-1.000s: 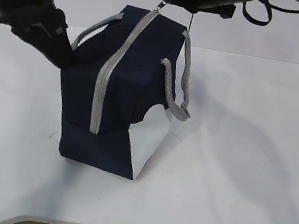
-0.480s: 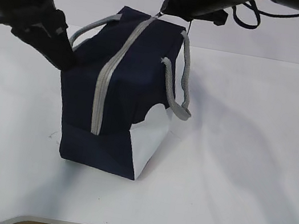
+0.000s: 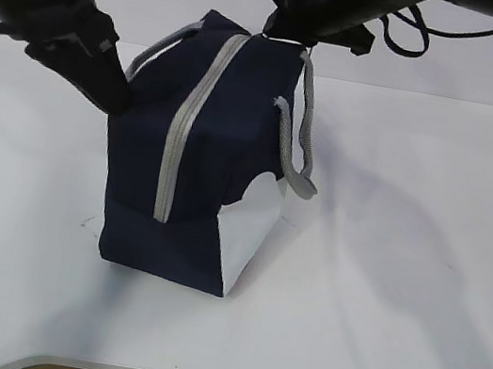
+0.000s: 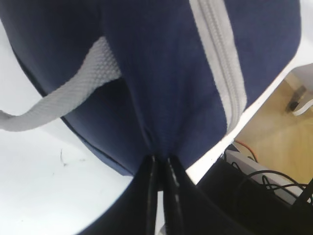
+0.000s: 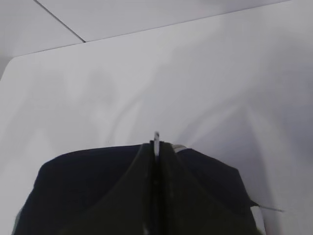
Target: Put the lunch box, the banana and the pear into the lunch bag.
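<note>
My black pincers [image 3: 113, 99] flank a navy-blue lunch bag [image 3: 211, 140] with grey zipper [image 3: 186, 121], grey woven handles [image 3: 298, 136], a white side panel [image 3: 247, 233], on a white counter [image 3: 403, 270].

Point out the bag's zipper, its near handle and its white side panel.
zipper [image 3: 178, 139], exterior view, mid tape.
handle [image 3: 298, 151], exterior view, webbing loop.
side panel [image 3: 250, 228], exterior view, panel middle.

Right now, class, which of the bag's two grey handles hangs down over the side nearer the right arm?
The handle drooping beside the white side panel. The other handle arches at the top edge, next to the left gripper.
</note>
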`<state>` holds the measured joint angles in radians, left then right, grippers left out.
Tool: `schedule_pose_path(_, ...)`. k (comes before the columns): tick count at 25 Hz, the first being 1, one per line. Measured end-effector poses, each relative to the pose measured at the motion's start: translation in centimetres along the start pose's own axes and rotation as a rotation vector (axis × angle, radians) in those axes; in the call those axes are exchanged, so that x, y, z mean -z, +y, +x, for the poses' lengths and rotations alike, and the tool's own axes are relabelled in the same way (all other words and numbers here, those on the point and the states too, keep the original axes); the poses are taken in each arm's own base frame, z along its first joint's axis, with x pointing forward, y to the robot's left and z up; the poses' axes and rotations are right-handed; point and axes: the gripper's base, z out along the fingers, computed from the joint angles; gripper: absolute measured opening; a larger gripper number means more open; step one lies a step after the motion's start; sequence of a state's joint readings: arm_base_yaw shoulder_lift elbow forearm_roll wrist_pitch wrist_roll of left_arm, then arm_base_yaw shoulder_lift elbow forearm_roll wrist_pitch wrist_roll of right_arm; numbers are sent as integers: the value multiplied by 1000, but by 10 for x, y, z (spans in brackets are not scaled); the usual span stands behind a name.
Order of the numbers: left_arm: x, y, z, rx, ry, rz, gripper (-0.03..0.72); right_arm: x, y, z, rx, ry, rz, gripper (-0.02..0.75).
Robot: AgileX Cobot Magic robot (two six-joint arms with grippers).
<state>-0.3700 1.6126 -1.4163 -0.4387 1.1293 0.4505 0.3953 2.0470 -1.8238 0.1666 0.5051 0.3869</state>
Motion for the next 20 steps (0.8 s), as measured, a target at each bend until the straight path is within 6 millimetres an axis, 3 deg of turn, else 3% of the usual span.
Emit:
schedule_pose_path(4,0,0,-2,3,-19,-2,17,0,1,1,-12,16,-12,1)
schedule_pose_path(6,0,0,-3,18,-34,-4,69,0,2,2,-13,27,-17,1)
schedule_pose_path(13,1,4,-13,135,-150,-36,410,0,1,5,-17,56,-16,1)
schedule_pose_path(20,-6,6,-28,239,-264,16,463,0,3,6,-14,63,-33,1)
